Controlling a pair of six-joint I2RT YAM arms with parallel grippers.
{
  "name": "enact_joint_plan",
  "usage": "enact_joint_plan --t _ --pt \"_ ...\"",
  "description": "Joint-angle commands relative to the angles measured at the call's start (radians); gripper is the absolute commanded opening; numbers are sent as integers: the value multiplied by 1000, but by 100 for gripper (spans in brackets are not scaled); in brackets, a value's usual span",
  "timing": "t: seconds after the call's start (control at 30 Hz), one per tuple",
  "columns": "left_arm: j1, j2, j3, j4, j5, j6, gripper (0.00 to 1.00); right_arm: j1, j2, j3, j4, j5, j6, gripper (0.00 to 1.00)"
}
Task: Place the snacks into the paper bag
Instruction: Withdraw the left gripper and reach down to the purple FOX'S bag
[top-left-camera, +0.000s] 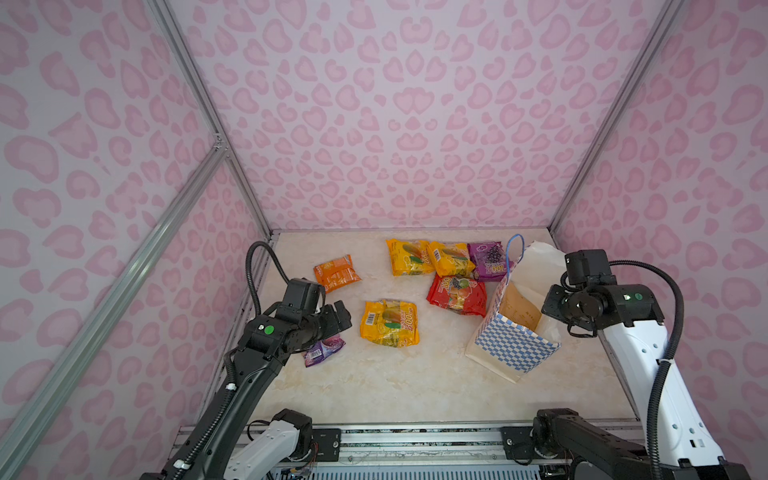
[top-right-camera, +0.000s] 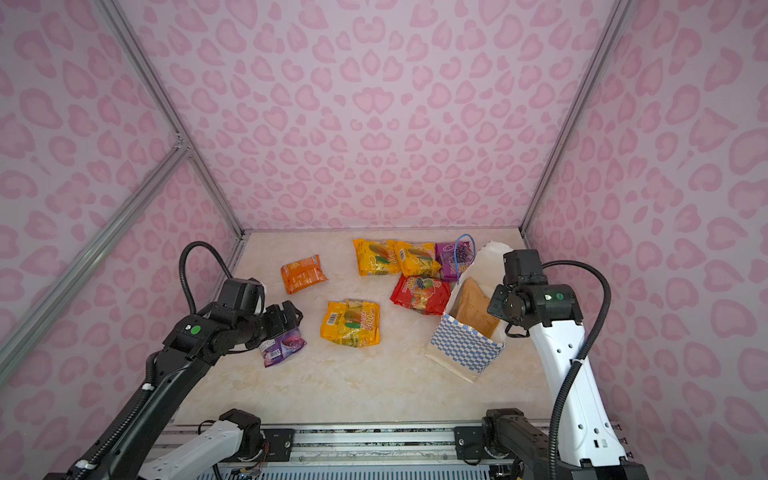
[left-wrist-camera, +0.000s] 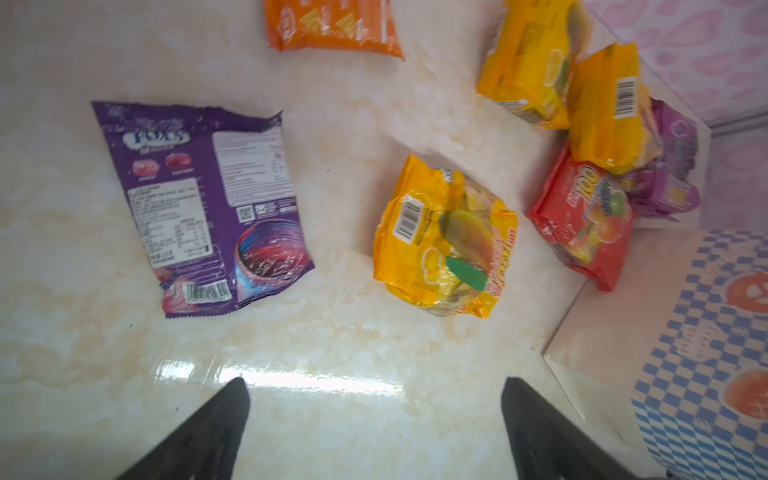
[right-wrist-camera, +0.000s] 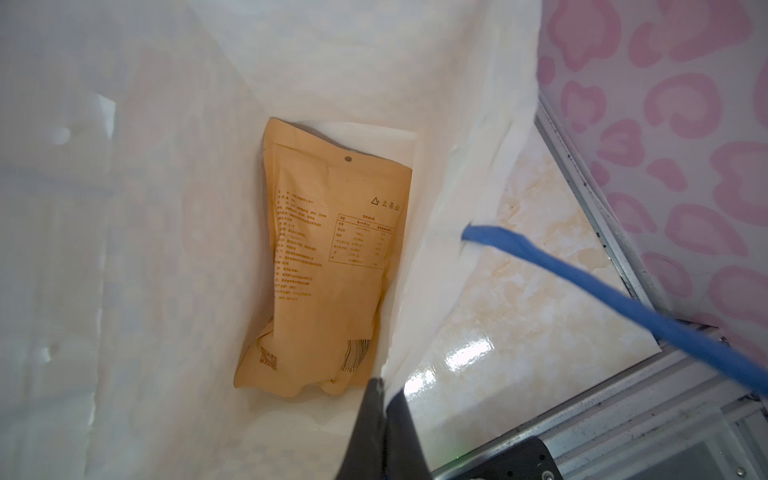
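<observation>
The paper bag (top-left-camera: 509, 345) (top-right-camera: 465, 349) stands open at the right, blue-checkered outside, with a tan snack packet (top-left-camera: 519, 309) (right-wrist-camera: 332, 257) inside. My right gripper (right-wrist-camera: 384, 386) is shut on the bag's white rim. My left gripper (left-wrist-camera: 374, 382) (top-left-camera: 343, 316) hangs open over bare table, with a purple packet (top-left-camera: 324, 351) (left-wrist-camera: 208, 208) just beside it and a yellow packet (top-left-camera: 388, 323) (left-wrist-camera: 444, 237) to its right. An orange packet (top-left-camera: 336, 273) lies further back. At the back by the bag lie two yellow packets (top-left-camera: 409, 257) (top-left-camera: 451, 258), a purple one (top-left-camera: 488, 259) and a red one (top-left-camera: 457, 295).
One blue cord handle (top-left-camera: 513, 249) sticks up from the bag's far side and another (right-wrist-camera: 602, 282) crosses the right wrist view. Pink patterned walls close in the marble-look table (top-left-camera: 374, 386) on three sides. A metal rail (top-left-camera: 415, 436) runs along the front.
</observation>
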Motion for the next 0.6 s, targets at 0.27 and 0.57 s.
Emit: enact_joint_plan --t 0.27,0.57 --pt "184 -32 -330 231 -87 -110 97 1 -160 -129 64 -154 -92 0" --pt "271 61 -364 332 -146 -49 97 46 -215 -152 63 -177 -89 0"
